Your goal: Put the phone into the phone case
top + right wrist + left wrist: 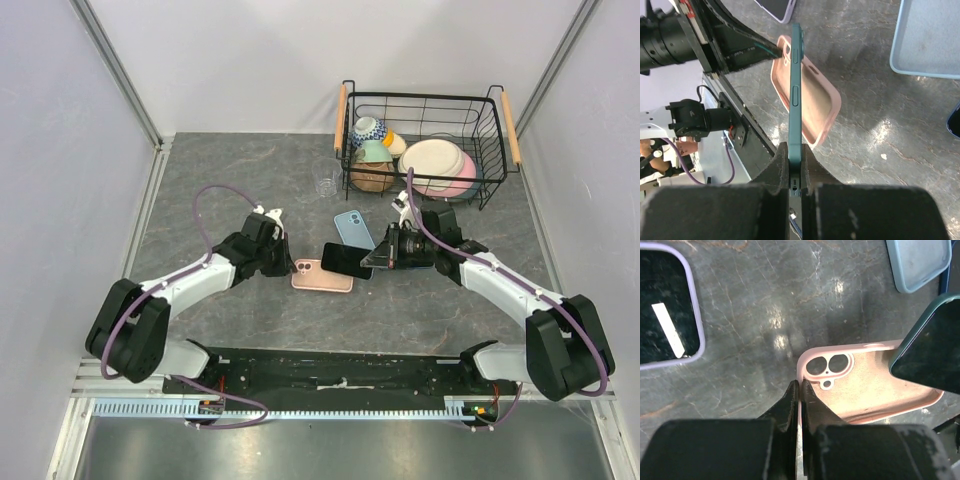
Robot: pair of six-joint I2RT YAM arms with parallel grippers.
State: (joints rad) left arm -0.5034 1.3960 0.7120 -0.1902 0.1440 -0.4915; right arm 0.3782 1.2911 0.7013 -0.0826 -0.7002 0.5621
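The left claw (799,386) pinches the rim of the soft pink silicone phone case (865,390), pinning it to the grey marbled desk (765,300), while the right claw (796,156) grips the dark green phone (795,85) by its end, poised edge-on over the case for insertion.

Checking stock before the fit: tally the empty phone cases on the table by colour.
Pink case: 1
Light blue case: 1
Total: 2
A dark blue item beside it is too cropped to judge.
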